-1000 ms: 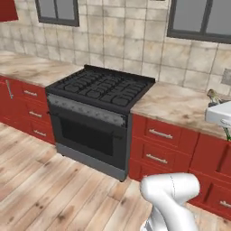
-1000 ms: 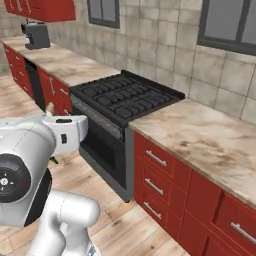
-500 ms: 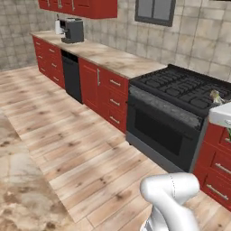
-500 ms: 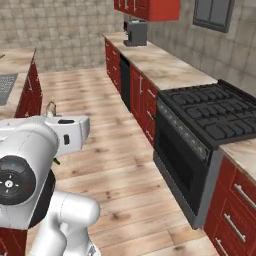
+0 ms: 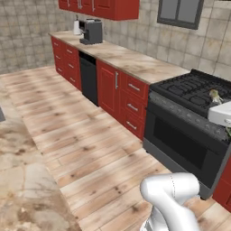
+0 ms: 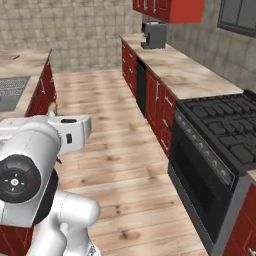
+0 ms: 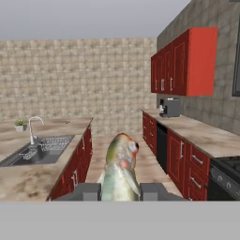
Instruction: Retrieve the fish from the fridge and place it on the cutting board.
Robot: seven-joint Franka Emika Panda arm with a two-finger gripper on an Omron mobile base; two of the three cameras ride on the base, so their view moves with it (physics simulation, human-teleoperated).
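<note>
The fish [image 7: 121,166], greenish-grey with a pale belly and an orange-tinged head, stands up between the two dark fingertips in the hand view. My gripper [image 7: 120,191] is shut on the fish, above the wooden floor of the kitchen aisle. In the left base view the white hand [image 5: 221,113] sits at the right edge with a sliver of the fish [image 5: 215,95] poking above it. The fridge and the cutting board are out of view.
A black stove [image 5: 198,90] stands on the right, with red cabinets, a dark dishwasher panel [image 5: 89,79] and a coffee machine [image 5: 91,31] along the wall counter. An island counter [image 7: 28,180] with a sink [image 7: 40,149] and a small plant [image 7: 20,124] lies left of the floor aisle [image 6: 110,125].
The whole picture has swung: the base has turned, so the stove has slid to the right and the cabinet row with the coffee machine has come into view. The fish stays in the gripper.
</note>
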